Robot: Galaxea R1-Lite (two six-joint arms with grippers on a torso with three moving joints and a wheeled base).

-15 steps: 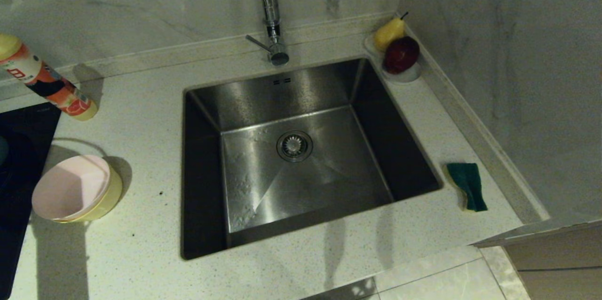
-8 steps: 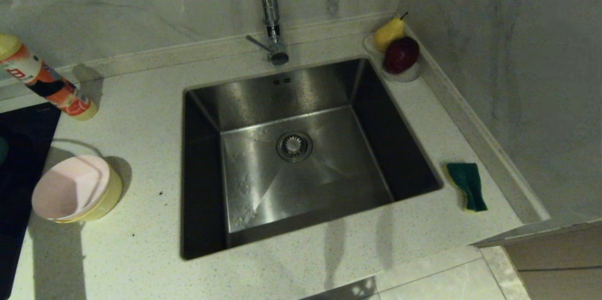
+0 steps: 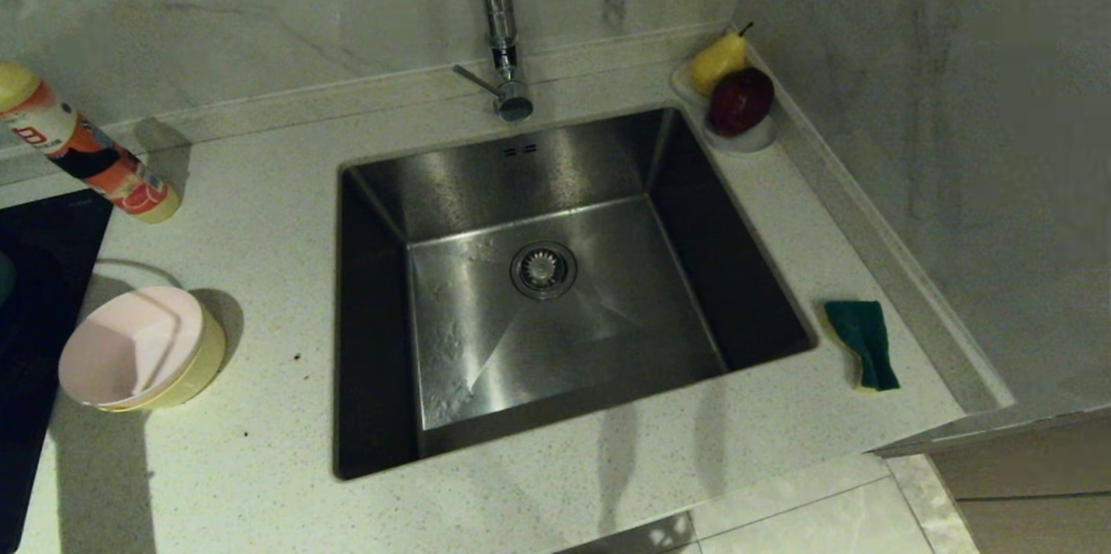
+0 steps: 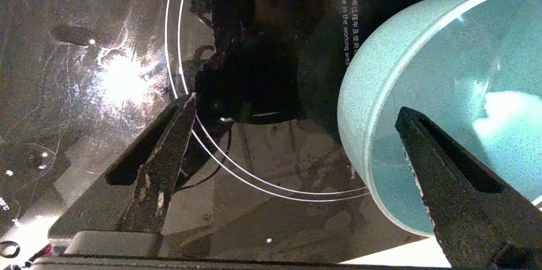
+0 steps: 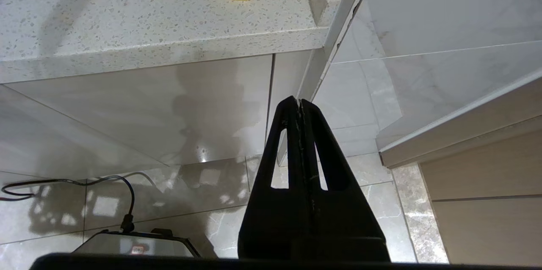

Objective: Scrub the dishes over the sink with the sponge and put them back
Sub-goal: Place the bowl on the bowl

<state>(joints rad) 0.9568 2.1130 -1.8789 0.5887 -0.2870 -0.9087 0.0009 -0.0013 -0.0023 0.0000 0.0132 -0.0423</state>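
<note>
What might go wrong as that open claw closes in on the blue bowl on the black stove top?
1. The left end effector is open, with one finger over the light blue bowl and the other outside. A poor pinch on the thin rim might let it slip.
2. The bowl sits on the glossy black cooktop, so a push might slide it instead.
3. The sponge lies to the right of the sink, while the right end effector hangs shut below the counter.

Sink [image 3: 555,276] set in the counter [image 3: 260,467], faucet [image 3: 499,24] behind it, nested bowls [image 3: 139,350] and tilted bottle [image 3: 82,150] to its left, sponge [image 3: 861,341] to its right, fruit dish [image 3: 738,133] at the back right corner.
</note>
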